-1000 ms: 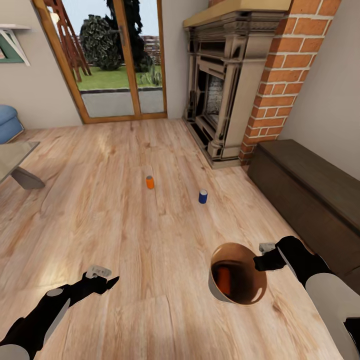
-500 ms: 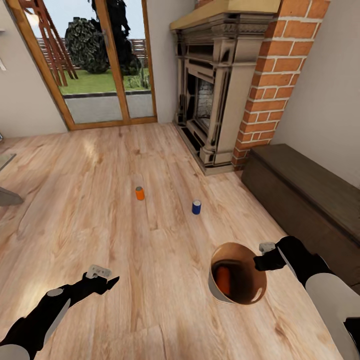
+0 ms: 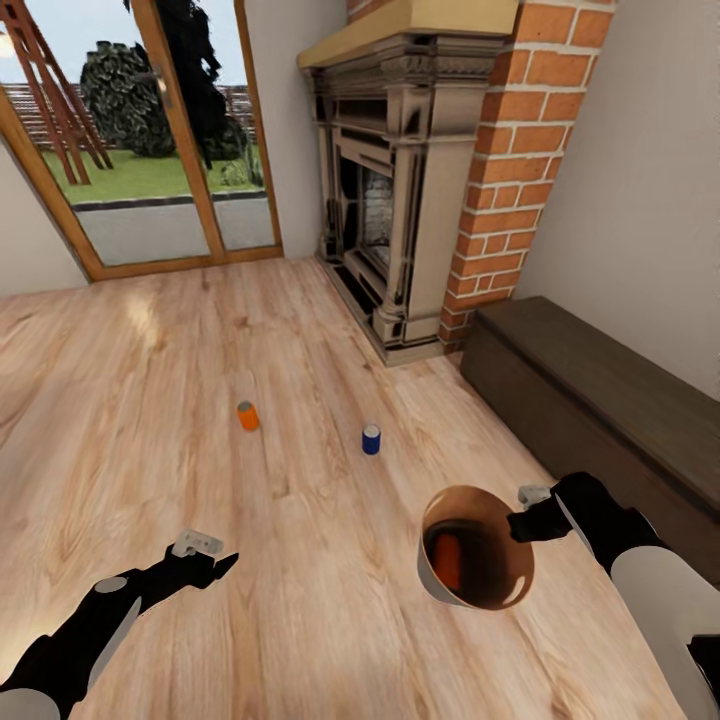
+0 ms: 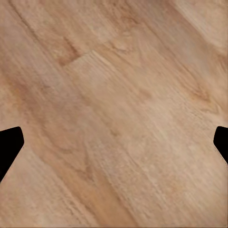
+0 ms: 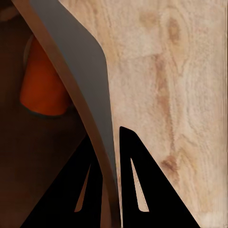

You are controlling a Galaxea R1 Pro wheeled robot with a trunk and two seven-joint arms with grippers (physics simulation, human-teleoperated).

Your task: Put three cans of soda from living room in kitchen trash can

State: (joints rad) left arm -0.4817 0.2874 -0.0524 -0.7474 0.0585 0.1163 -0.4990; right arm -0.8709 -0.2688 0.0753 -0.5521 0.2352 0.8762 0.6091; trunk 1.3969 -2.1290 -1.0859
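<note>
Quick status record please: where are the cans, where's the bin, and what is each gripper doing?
room: living room, wood floor, fireplace ahead
bin: held off the floor by its rim in the right gripper
orange can in bin: inside, one can
orange can on floor: upright, ahead
blue can: upright on floor, apart from the floor's orange can
left gripper: open, empty, over bare floor
cans left to collect: two
</note>
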